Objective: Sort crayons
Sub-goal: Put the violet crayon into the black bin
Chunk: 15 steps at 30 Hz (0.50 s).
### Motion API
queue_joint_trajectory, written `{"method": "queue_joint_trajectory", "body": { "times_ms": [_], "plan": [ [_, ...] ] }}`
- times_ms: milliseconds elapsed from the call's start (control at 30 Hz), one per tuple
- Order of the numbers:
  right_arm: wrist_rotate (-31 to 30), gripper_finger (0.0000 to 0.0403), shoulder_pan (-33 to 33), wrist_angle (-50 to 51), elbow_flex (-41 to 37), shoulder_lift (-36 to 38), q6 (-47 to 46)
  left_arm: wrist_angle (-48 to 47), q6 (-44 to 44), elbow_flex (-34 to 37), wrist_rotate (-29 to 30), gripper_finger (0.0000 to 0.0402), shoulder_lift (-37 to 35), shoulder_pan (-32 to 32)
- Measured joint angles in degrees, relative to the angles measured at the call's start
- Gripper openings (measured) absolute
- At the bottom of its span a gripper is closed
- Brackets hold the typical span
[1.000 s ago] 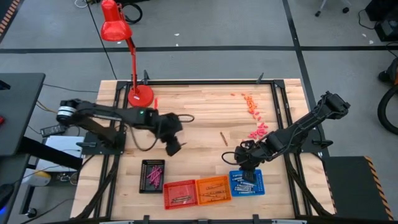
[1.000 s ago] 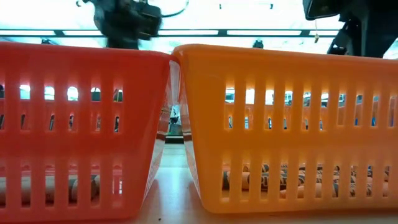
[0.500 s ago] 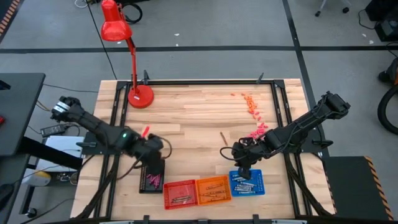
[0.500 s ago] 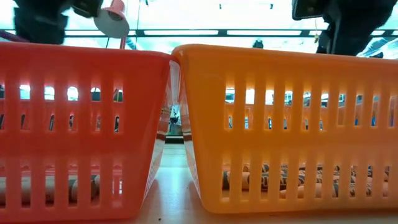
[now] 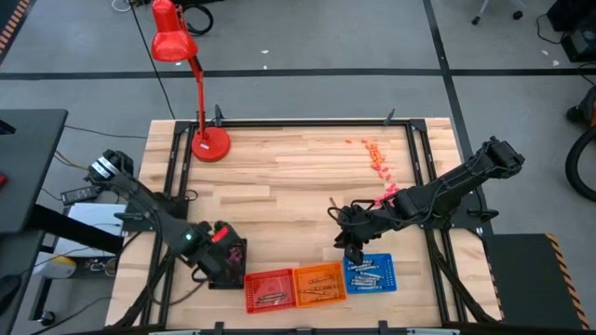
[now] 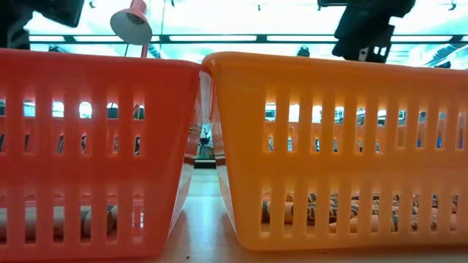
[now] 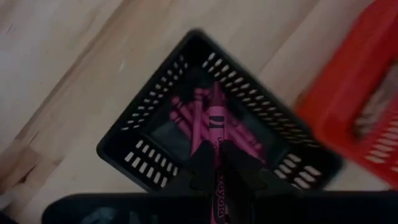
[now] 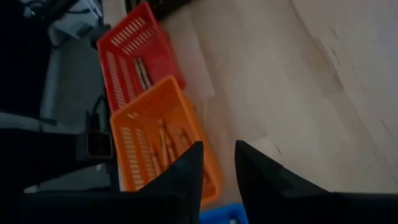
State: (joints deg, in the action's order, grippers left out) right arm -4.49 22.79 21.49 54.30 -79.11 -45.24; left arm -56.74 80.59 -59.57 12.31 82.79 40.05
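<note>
- I'm looking into a robotics lab or workshop: a wooden table [image 5: 298, 177] framed by black metal rails stands on a grey concrete floor [image 5: 307, 37].
- Behind the table, cables trail across the floor.
- A red desk lamp [image 5: 177, 42] stands on the table's far left corner.

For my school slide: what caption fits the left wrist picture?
Left pincer holds a magenta crayon over the black basket of magenta crayons.
</note>
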Motion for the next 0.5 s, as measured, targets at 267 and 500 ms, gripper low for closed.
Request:
{"method": "queue_joint_trajectory", "body": {
  "times_ms": [267,500],
  "plan": [
    [-1.67,0.0096,-2.3,-0.45,0.0,0.0,2.76,13.43,5.06,7.91,0.37,0.0025,2.74,1.73],
    [-1.94,0.0096,-5.2,-1.0,-0.02,-0.13,2.41,15.48,12.83,13.48,0.53,0.0027,2.74,1.25]
  ]
}}
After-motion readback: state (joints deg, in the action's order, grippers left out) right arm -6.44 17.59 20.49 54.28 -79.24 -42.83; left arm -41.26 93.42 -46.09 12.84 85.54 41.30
